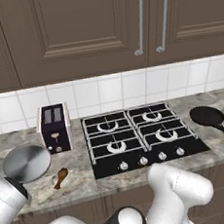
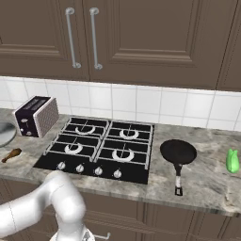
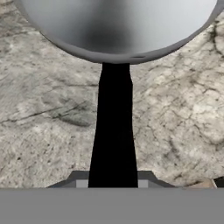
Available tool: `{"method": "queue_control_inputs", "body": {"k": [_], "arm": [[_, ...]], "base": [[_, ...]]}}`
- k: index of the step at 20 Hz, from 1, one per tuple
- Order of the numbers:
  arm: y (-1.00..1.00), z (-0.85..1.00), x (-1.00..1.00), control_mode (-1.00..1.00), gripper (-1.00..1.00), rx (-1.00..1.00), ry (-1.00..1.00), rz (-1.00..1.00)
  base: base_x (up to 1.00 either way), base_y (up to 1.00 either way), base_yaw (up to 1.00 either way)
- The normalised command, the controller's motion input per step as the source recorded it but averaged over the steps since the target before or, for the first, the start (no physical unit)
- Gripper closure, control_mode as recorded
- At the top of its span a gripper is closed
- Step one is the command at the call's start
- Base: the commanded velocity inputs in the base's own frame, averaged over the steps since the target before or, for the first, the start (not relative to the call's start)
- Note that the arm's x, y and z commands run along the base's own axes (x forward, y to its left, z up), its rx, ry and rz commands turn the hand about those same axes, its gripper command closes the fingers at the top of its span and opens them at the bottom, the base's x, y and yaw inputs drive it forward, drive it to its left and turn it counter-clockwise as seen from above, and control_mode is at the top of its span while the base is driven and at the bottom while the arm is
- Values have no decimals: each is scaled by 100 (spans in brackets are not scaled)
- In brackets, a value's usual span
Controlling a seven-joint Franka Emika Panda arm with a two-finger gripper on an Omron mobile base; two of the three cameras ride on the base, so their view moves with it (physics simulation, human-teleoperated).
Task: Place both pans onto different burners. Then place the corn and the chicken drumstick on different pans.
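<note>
The claw is pressed together on the black handle of the silvery-grey pan; in the hand view the handle runs straight up from between the finger tips to the round bowl, so the pan's long axis lies across the claw's own line of sight, bowl ahead and handle end at the claw; below the handle there is only the stone-patterned bench, and whether the pan rests on it or is lifted a little I cannot tell

In the left base view the silvery-grey pan sits at the far left of the bench, in front of the toaster and well apart from the hob; the burners lie to the right of it, so I judge that the coming move is a carry sideways to the right, onto one of the two left rings

The chicken drumstick lies just beside the pan, between it and the hob's front left corner, so the carry should pass over it and not sweep it; the dark pan is on the other side of the hob, with its handle pointing to the front edge of the bench; a green thing stands further right, maybe the corn in its husk, but it is too small to be sure
</note>
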Motion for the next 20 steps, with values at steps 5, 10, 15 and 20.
{"method": "queue_control_inputs", "body": {"k": [5, 10, 15, 20], "arm": [[-50, 0, -19, -100, 100, 0, -2, -7], [-57, 0, -4, -100, 100, 1, 0, -5], [-70, 0, 0, -100, 100, 2, 0, -4], [-72, 1, 0, -100, 100, 6, 0, -3]], "base": [[0, 0, 0], [0, 0, 0], [0, 0, 0], [0, 0, 0]]}}
